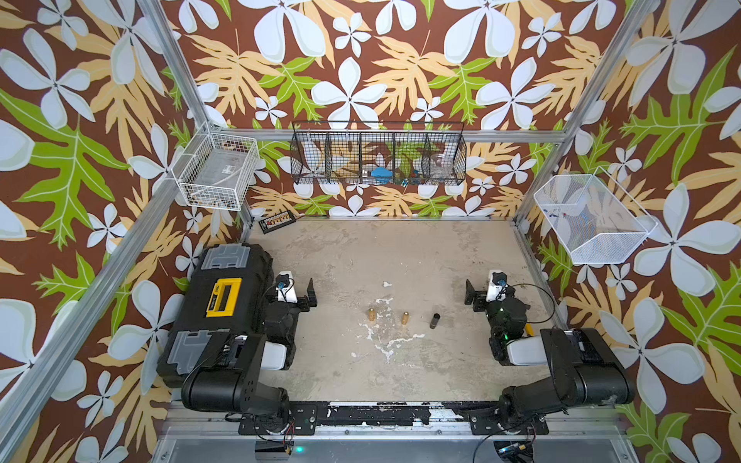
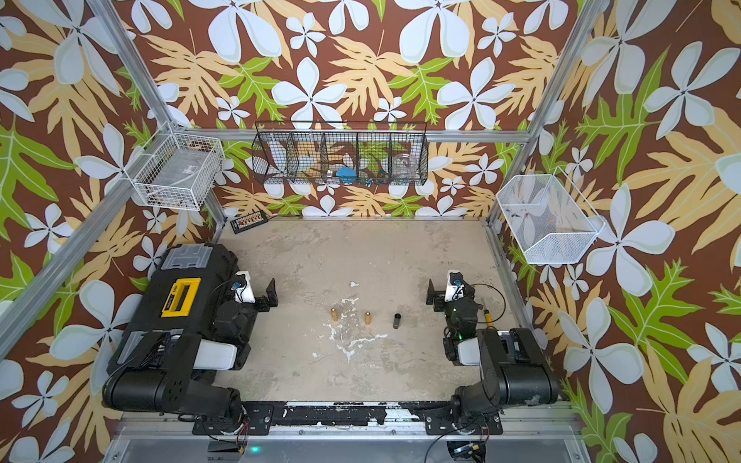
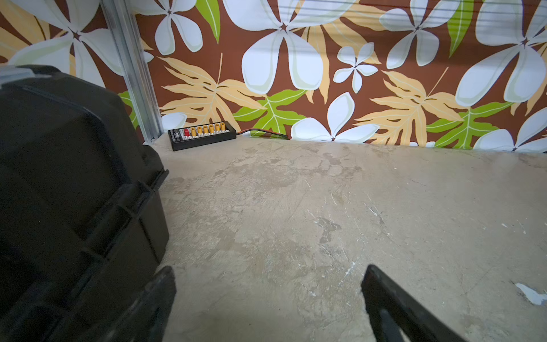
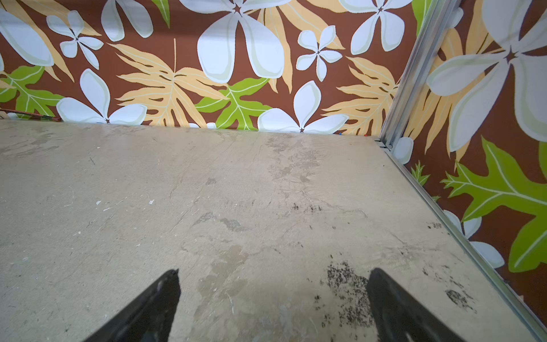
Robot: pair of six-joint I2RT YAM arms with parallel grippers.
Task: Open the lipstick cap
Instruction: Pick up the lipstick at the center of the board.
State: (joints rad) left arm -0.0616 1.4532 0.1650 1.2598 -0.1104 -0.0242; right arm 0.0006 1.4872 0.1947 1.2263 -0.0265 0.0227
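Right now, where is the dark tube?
In both top views, the dark tube stands on the table, rightmost in a row of three, next to a gold tube.

We list on the table (image 1: 401, 256), mid-frame, three upright tubes in a row: left tube (image 1: 372, 315), middle tube (image 1: 405, 318), right tube (image 1: 434, 321). The left gripper (image 1: 309, 296) stands left of the row, the right gripper (image 1: 472, 297) right of it, both well apart from it. We enter the toolbox (image 1: 224, 304) along the table's left edge, and the connector board (image 1: 276, 221) behind it, in the table's upper-left corner.
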